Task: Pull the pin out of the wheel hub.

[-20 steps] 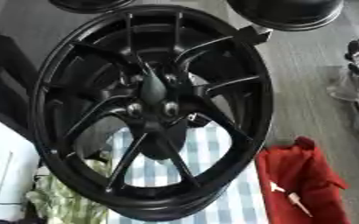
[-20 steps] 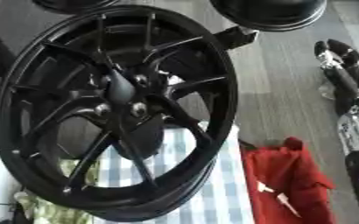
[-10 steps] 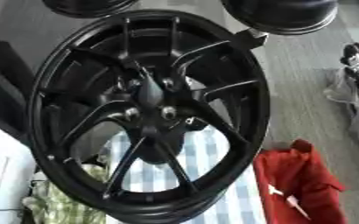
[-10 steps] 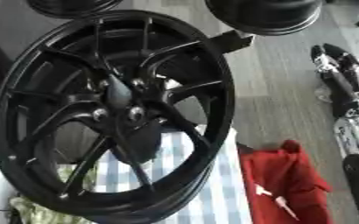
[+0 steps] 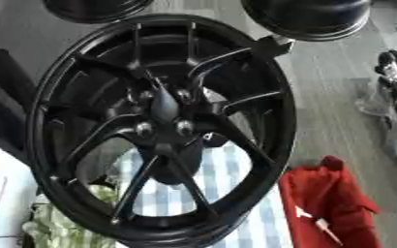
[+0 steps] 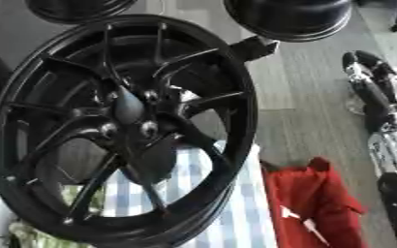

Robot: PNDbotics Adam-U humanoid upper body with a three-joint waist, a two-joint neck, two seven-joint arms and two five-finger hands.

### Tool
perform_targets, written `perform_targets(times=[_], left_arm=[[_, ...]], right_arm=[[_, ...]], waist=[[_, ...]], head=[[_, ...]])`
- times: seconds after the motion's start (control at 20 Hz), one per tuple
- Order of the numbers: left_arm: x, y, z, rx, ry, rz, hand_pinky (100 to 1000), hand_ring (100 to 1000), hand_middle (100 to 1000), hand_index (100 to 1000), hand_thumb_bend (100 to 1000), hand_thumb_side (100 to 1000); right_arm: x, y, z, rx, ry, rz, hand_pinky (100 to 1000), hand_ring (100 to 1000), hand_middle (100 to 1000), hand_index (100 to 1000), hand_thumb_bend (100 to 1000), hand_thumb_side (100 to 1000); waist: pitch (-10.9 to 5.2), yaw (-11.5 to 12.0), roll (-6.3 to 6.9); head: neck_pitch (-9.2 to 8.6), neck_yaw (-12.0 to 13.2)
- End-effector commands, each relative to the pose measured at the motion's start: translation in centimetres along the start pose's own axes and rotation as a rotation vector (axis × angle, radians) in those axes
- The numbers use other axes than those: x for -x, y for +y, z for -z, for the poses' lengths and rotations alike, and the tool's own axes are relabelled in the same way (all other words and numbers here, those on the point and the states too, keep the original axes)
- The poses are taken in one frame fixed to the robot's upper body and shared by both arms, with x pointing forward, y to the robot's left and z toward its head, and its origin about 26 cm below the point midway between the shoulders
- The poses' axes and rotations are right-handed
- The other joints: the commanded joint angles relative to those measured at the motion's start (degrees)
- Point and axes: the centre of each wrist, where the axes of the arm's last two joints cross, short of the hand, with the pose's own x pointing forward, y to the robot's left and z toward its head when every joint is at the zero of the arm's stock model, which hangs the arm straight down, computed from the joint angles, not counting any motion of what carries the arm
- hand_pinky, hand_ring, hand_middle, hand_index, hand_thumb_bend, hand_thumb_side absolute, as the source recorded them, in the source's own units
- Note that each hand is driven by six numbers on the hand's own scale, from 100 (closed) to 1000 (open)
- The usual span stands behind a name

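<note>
A big black wheel (image 5: 280, 116) is seen lying flat, and most of the view is filled by it. The wheel hub (image 5: 164, 107) is found in the middle of the wheel, where all the thin black spokes meet. Two small shiny round spots (image 5: 143, 129) are seen on the hub, side by side, just below its middle. Which part is the pin cannot be told, but a grey-blue drop-shaped piece is seen at the middle of the hub. No hand is seen touching the wheel. A blue and white checked cloth (image 5: 232, 193) is spread under the wheel and is seen through the gaps between the lower spokes. A green checked cloth (image 5: 62, 230) is bunched up below the wheel's lower left edge. A red cloth (image 5: 325, 203) is laid to the lower right of the wheel, just beside the checked cloth. A small black block (image 5: 272, 47) is seen touching the wheel's upper right edge. Two more round black things (image 5: 312, 17) are placed above the wheel, on the grey floor (image 5: 337, 111). The robot's right arm (image 6: 380, 104), black and silver, is seen well to the right of the wheel. Whether its fingers are released or clenched cannot be told. The left hand is not seen.
</note>
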Motion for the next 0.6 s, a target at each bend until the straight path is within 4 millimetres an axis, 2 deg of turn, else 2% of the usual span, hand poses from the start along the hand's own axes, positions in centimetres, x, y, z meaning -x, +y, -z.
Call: perform_targets(times=[0.05, 0.15, 0.35, 0.6], left_arm=[[-1.8, 1.6, -0.6, -0.127, -0.087, -0.099, 820, 789, 749, 810, 157, 525], [-3.0, 1.1, -0.2, -0.175, -0.164, -0.227, 808, 781, 743, 806, 100, 575], [-4.8, -0.5, 0.8, -0.226, -0.267, -0.446, 785, 766, 732, 797, 100, 647], [-5.8, -3.3, 2.2, -0.307, -0.337, -0.710, 775, 765, 741, 801, 100, 725]], right_arm=[[-1.3, -0.4, 0.5, -0.002, -0.040, -0.007, 954, 844, 864, 828, 304, 406], [-1.3, -0.3, 0.5, -0.001, -0.040, -0.004, 954, 844, 864, 828, 302, 406], [-1.4, -0.2, 0.4, 0.001, -0.048, 0.008, 953, 844, 864, 827, 299, 404], [-1.5, 0.0, 0.4, 0.010, -0.058, 0.025, 953, 844, 864, 827, 297, 403]], waist=[[-0.92, 0.1, -0.11], [-0.97, 0.2, -0.28], [-0.94, 0.0, -0.67], [-0.79, -0.1, -1.22]], head=[[-0.53, 0.0], [-0.43, -0.1], [-0.41, 0.1], [-0.26, 0.2]])
